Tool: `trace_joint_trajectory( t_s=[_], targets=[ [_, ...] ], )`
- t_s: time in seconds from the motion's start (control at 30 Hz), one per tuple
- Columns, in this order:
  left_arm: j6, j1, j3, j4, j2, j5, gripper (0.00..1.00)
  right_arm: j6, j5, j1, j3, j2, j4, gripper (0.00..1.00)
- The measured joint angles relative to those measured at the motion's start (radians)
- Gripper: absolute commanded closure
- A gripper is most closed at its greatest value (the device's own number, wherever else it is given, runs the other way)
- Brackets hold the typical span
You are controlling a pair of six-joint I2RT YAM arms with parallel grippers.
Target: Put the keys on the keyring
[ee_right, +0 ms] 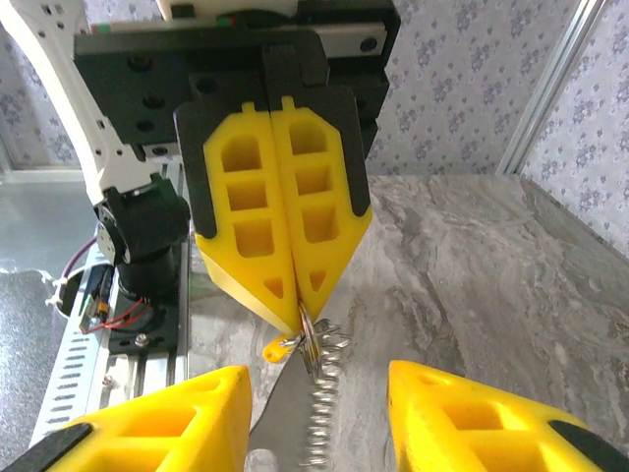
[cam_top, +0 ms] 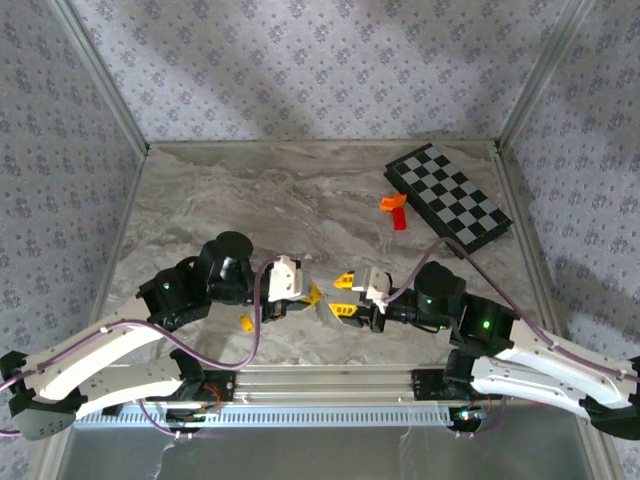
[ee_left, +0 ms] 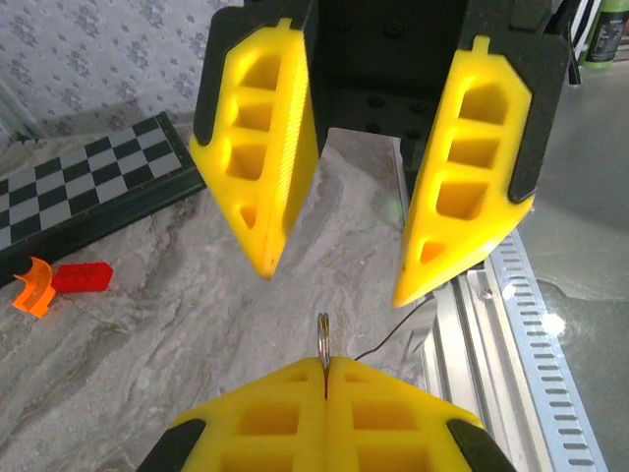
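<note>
At the near edge, mid-tabletop: the two pincers meet tip to tip above the marbled tabletop (cam_top: 300, 200).
Left pincer (ee_right: 303, 315): pads pressed flat together, clamped on the keyring.
Keyring (ee_right: 313, 339): a thin silvery loop held edge-on, jutting from the left pincer's tips; the left wrist view shows it as a narrow upright sliver (ee_left: 322, 329).
Spring (ee_right: 319, 418): a short silvery coil hanging from the ring down between the right pincer's fingers.
Key (ee_right: 278, 347): a tiny yellow head on the tabletop far below the ring, not threaded on.
Right pincer (ee_left: 334, 285): fingers parted to a moderate gap, holding nothing, tips just short of the ring.
Far right corner: a folded chessboard (cam_top: 450, 195), with an orange block (cam_top: 392, 203) and a red block (cam_top: 401, 219) just beside its left edge.
</note>
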Motion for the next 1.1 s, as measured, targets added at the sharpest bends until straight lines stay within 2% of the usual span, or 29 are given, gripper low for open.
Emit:
trace_joint_trajectory(
  t_s=[0.1, 0.57, 0.8, 0.9, 0.97, 1.07, 1.1],
  targets=[
    [0.009, 0.0, 0.009, -0.025, 0.001, 0.0, 1.0, -0.009, 0.013, 0.008, 0.001, 0.011, -0.002, 0.6],
    [0.028, 0.0, 0.026, -0.058, 0.027, 0.0, 1.0, -0.037, 0.035, 0.021, 0.023, 0.072, -0.01, 0.77],
    [0.033, 0.0, 0.033, -0.066, 0.028, 0.0, 1.0, -0.043, 0.034, 0.025, 0.03, 0.091, -0.009, 0.89],
    [0.035, 0.0, 0.037, -0.069, 0.028, -0.002, 1.0, -0.047, 0.033, 0.029, 0.03, 0.094, -0.009, 1.0],
    [0.037, 0.0, 0.037, -0.069, 0.028, -0.007, 1.0, -0.043, 0.034, 0.032, 0.03, 0.095, -0.009, 1.0],
    [0.036, 0.0, 0.035, -0.06, 0.025, -0.012, 0.77, -0.043, 0.038, 0.035, 0.03, 0.093, -0.006, 1.0],
    [0.03, 0.0, 0.03, -0.044, 0.022, -0.011, 0.72, -0.043, 0.04, 0.035, 0.03, 0.09, -0.005, 1.0]
  ],
)
